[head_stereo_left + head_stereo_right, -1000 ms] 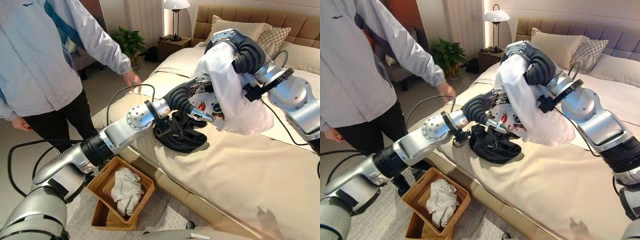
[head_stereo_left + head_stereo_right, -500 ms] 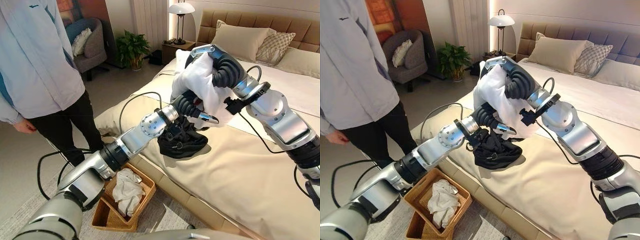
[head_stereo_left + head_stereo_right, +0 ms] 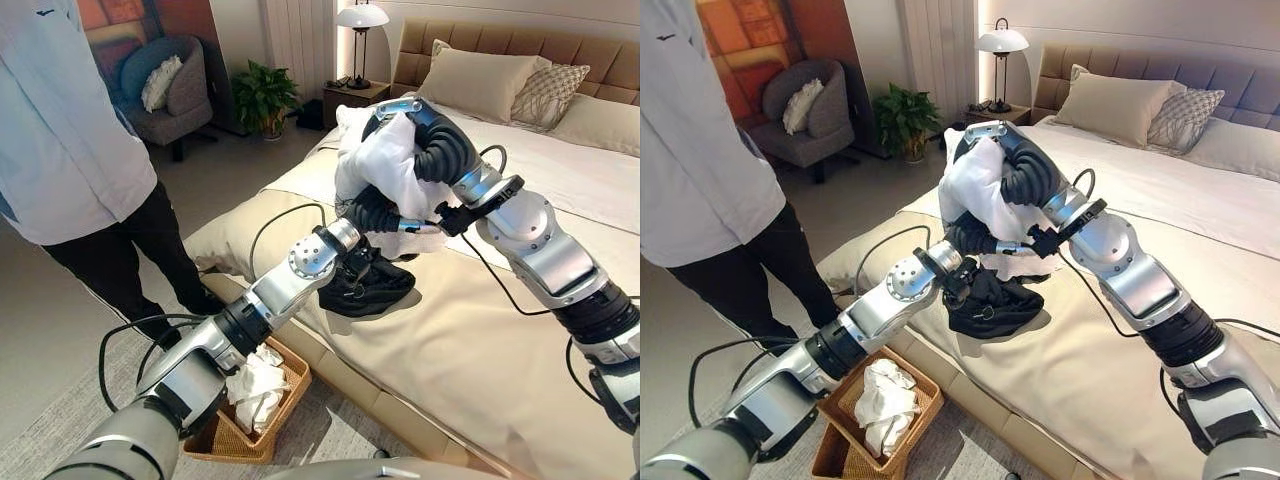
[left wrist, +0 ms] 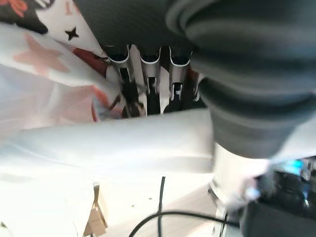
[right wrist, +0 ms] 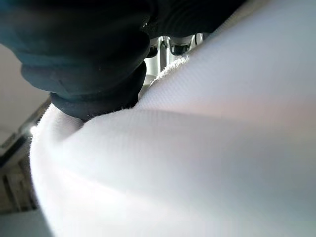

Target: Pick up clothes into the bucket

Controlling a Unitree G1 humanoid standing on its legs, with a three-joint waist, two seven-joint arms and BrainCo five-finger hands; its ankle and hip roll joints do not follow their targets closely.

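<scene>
Left eye view: my right hand (image 3: 420, 125) is raised above the bed, its fingers curled round a bunched white cotton garment (image 3: 385, 165) that drapes down over the hand and hangs clear of the bedding. In my right wrist view that white cloth (image 5: 197, 148) lies tight against the dark cover, with my silver fingers (image 5: 165, 47) wrapped into it. My left hand (image 3: 385, 215) reaches up under the hanging cloth, just below my right hand; its fingertips are buried in the folds, so I cannot tell whether it grips. My left wrist view shows its fingers (image 4: 143, 74) pressing into white fabric printed with red and black stars (image 4: 44, 64). Directly beneath both hands a crumpled black garment (image 3: 365, 285) lies on the beige quilted bedspread (image 3: 480, 340), near the mattress edge. On the floor beside the bed stands a brown woven rectangular basket (image 3: 290, 385) holding a crumpled white cloth (image 3: 255, 385). A person in a light blue jacket and black trousers (image 3: 70, 170) stands to my left.
</scene>
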